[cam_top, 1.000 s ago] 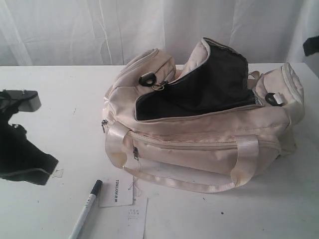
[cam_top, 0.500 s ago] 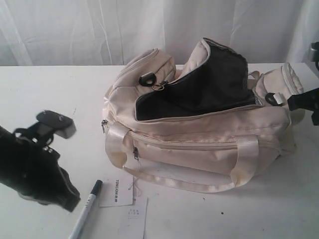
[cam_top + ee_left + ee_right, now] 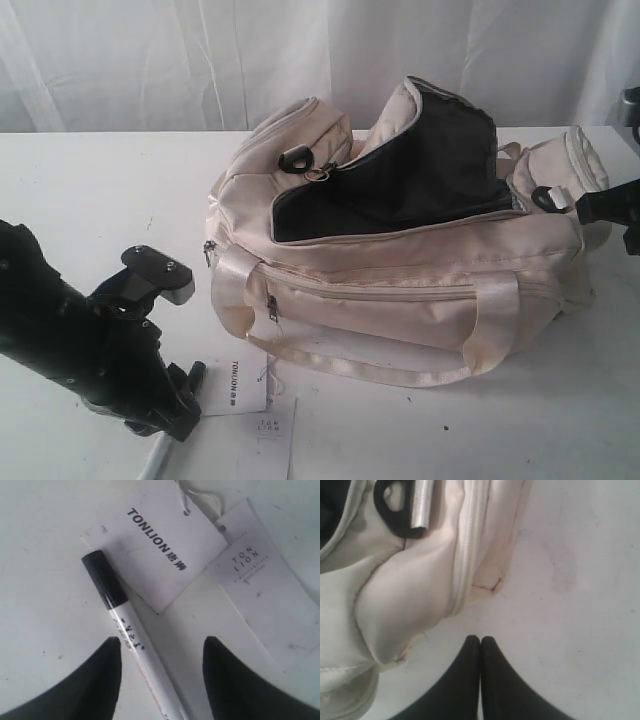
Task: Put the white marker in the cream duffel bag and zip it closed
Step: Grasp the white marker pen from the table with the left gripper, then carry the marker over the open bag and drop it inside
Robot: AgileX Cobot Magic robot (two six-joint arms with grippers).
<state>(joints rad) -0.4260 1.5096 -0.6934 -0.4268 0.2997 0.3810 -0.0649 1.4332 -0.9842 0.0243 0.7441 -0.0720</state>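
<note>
The white marker [image 3: 131, 635] lies flat on the table, its black cap toward the paper tags. My left gripper [image 3: 163, 642] hangs open just above it, one finger on each side of the barrel, not touching. In the exterior view the left gripper [image 3: 178, 408] covers most of the marker [image 3: 156, 460] at the front left. The cream duffel bag [image 3: 400, 290] sits mid-table with its top unzipped and the black lining [image 3: 400, 190] showing. My right gripper [image 3: 480, 639] is shut and empty over bare table beside the bag's end pocket [image 3: 410, 605], at the right gripper's place [image 3: 600, 205] on the far right.
Two white paper tags [image 3: 155, 545] [image 3: 260, 590] lie on strings right beside the marker's cap, in front of the bag [image 3: 235, 385]. A strap handle [image 3: 370, 365] droops onto the table before the bag. A white curtain hangs behind the table.
My left arm has swung in from the left edge and down over the marker, and its jaws have opened. The right gripper moved down along the right edge and has stayed there.
</note>
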